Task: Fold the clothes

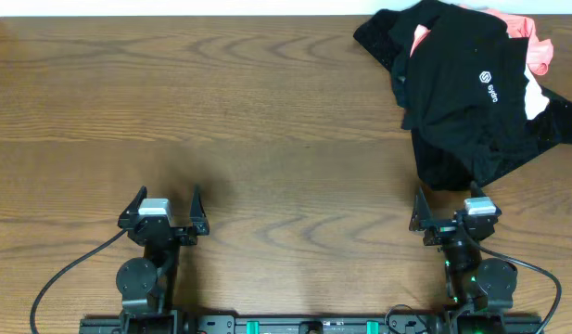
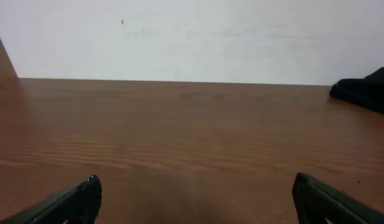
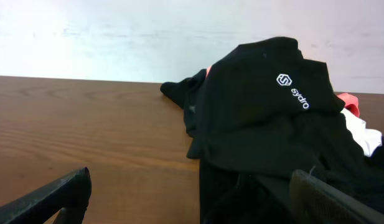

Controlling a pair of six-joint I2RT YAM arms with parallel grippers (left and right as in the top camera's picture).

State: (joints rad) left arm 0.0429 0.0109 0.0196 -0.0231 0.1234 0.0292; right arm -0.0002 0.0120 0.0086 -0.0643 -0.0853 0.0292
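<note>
While nothing is yet held, left gripper (image 1: 169, 199) rests near the front edge, jaws wide and empty, well apart from the clothes (image 1: 471, 121). Right gripper (image 1: 447, 200), jaws equally wide, sits just before that heap at the far right corner. Recommend lifting the top black shirt (image 1: 462, 65) singly, by one edge, onto bare table (image 1: 248, 111). Table: brown wood grain. Wall (image 2: 210, 37): plain white.

Clothes (image 1: 471, 88): unfolded heap at the far right corner of the tabletop (image 1: 221, 111).
Black shirt (image 1: 452, 102) crumpled on top, small white round logo (image 1: 487, 78) and lettering facing up. Coral-pink garment (image 1: 527, 26) pokes out behind. White scrap (image 1: 536, 100) shows at the right among black folds.
</note>
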